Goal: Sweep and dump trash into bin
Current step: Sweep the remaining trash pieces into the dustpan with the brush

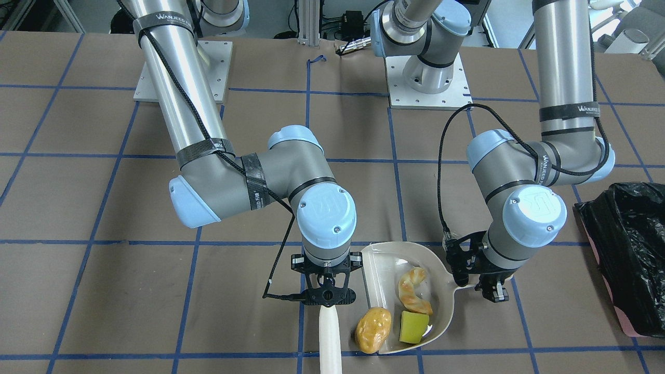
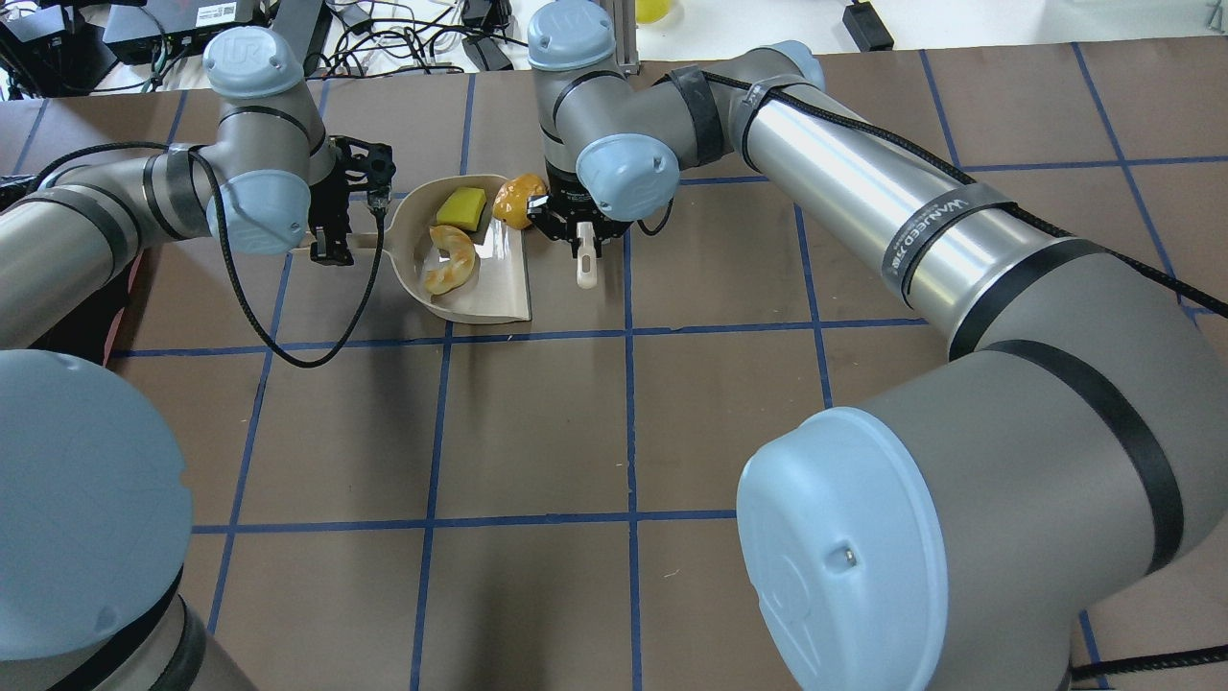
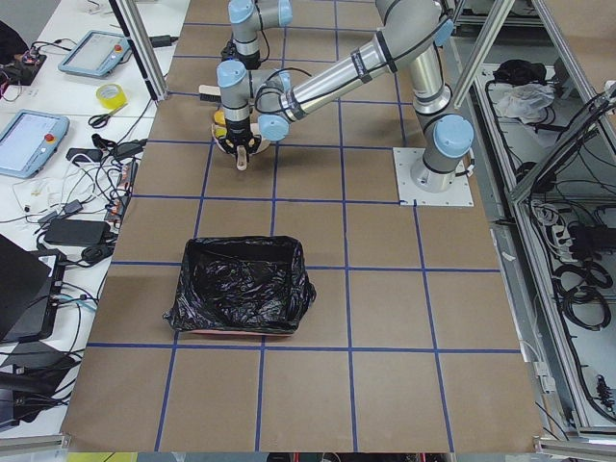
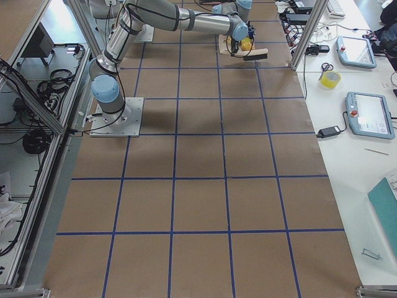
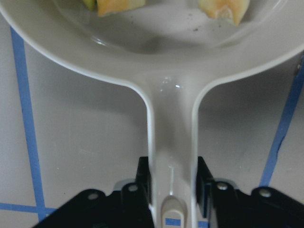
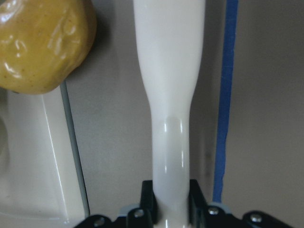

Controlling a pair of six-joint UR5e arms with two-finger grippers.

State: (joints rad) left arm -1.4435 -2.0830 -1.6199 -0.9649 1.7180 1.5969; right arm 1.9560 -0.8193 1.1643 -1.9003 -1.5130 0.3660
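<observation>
Seen from the front-facing camera, the pink bin lined with crinkled black plastic bag (image 1: 623,244) stands at the 3 o'clock edge of the table, well apart from the work, and I see no trash in it.

The beige plastic dustpan (image 1: 387,259) lies flat near 6 o'clock. The left gripper (image 5: 172,180) is clamped on the pan's narrow handle, one finger on each side.

At the pan's 9 o'clock, the right gripper (image 6: 171,199) is closed tight around the long white plastic brush handle (image 6: 168,95).

The glossy golden-brown potato-like lump (image 1: 373,329) sits at the pan's mouth, on or against the lip. I cannot tell if it is fully in. The curved orange-white croissant-like crescent (image 1: 413,291) lies well inside the pan, and the yellow sponge-like wedge (image 1: 414,327) lies inside at the crescent's 6 o'clock.

By my reckoning, sweeping is nearly done. The lump needs a last push. Then come lifting, carrying to the bin and tipping.
</observation>
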